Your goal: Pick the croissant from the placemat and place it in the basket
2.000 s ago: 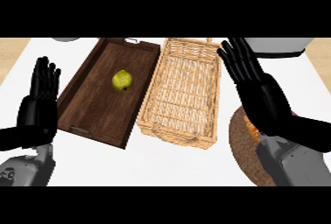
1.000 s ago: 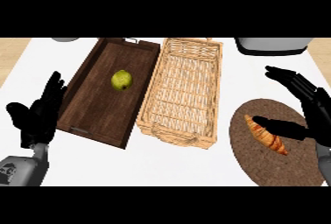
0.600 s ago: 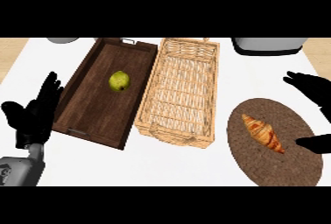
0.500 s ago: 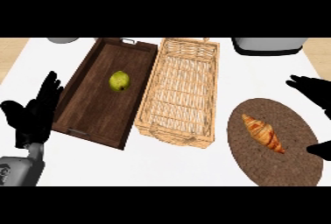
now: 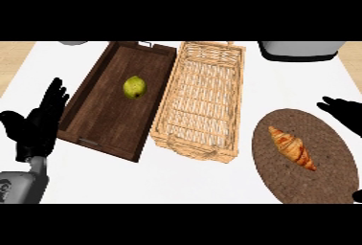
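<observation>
Just the one head view, looking steeply down onto the white counter top point(image 5: 212, 184) from the robot's side. Near edge sits at the bottom of the view, far edge at the top, with wood floor showing past the far left corner. Close enough that the wicker basket point(image 5: 201, 100) fills the middle from far edge toward near. Cut off at the margins: right hand point(image 5: 343, 112) at the right border, left hand point(image 5: 39, 124) by the left edge, grey objects clipped at the far edge. No second view to compare.
</observation>
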Controlling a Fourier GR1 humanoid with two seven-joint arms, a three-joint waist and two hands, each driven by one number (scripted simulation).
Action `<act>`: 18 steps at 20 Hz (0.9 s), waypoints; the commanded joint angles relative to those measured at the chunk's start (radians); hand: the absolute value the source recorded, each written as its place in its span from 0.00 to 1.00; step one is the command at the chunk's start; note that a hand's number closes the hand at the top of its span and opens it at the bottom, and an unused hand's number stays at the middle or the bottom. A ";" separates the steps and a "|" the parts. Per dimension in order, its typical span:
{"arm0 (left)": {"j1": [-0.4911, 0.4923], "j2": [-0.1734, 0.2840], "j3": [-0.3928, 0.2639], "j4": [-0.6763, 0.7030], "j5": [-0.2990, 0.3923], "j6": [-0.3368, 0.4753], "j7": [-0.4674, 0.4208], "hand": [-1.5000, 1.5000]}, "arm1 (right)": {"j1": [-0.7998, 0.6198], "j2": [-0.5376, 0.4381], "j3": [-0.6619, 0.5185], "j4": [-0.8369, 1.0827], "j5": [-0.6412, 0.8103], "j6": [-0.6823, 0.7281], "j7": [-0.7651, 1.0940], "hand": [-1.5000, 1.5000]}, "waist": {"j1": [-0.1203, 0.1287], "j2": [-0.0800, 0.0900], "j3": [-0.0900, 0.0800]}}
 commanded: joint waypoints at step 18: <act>-0.035 -0.096 0.066 -0.008 -0.112 -0.054 0.049 0.50 | 0.067 0.341 -0.027 0.293 0.337 -0.172 -0.411 0.00 | 0.009 0.003 0.001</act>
